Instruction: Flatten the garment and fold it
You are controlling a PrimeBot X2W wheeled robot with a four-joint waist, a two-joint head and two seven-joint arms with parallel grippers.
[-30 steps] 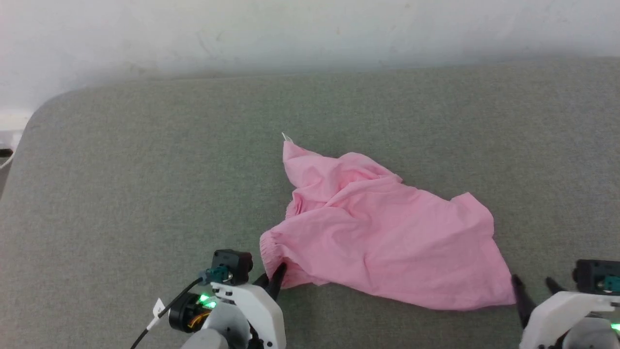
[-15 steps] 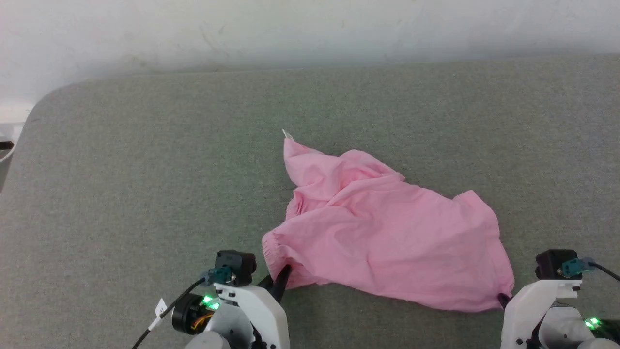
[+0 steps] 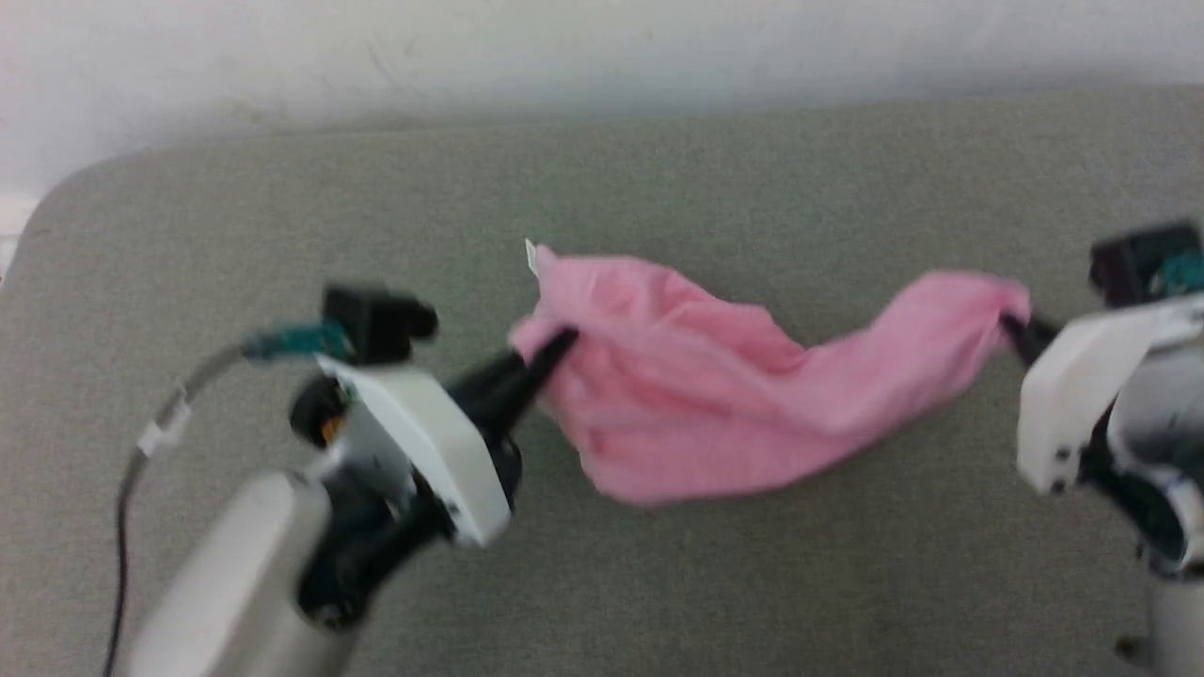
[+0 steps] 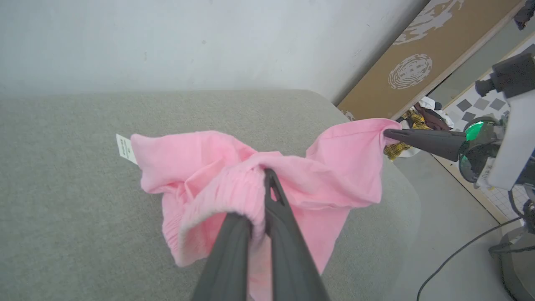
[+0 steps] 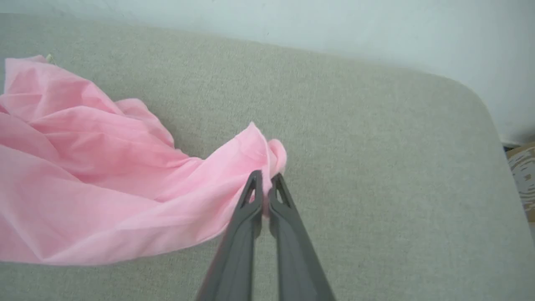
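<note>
I hold the pink shorts [image 3: 715, 404] strung between left gripper [image 3: 562, 338] and right gripper [image 3: 1011, 326], both clamped tight on fabric; the right's seemingly thin pinch could slip under a hard pull

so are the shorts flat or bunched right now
Bunched: the shorts sag crumpled between the left gripper and right gripper.

The left arm reaches up and inward from the lower left, its pale wrist tilted. The left gripper [image 3: 557, 344] has its two dark fingers pinched tight on a bunched edge of the garment [image 3: 696, 395]. Opposite it, the right gripper [image 3: 1014, 329] points inward towards the other arm, its fingers likewise clamped on the cloth's far corner, with the two wrists well apart.
</note>
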